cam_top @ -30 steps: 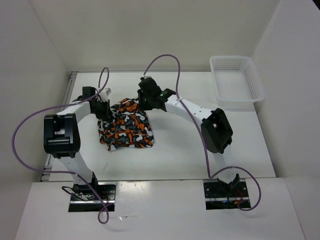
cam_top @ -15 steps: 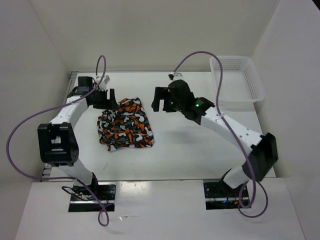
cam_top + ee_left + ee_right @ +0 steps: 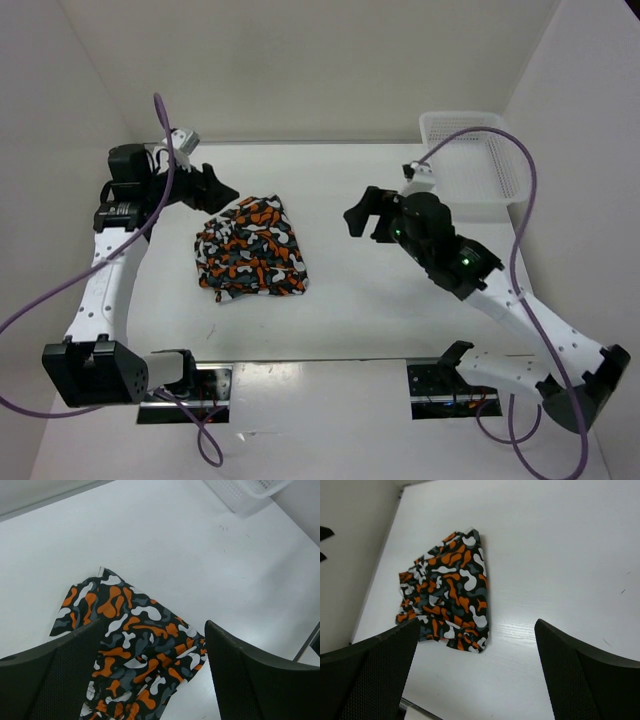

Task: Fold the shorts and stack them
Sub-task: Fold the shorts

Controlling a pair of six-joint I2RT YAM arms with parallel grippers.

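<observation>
Looking from above, you see both arms pulled back off the shorts (image 3: pixel 252 250), which lie folded at 9 o'clock of the table (image 3: pixel 400 310) centre, unmoved. Your left gripper (image 3: pixel 226 192), a second ago pinched shut on the cloth, hangs at its 11 o'clock, jaws spread, empty. Your right gripper (image 3: pixel 357 208), likewise wide open, has swung out to 3 o'clock.
</observation>
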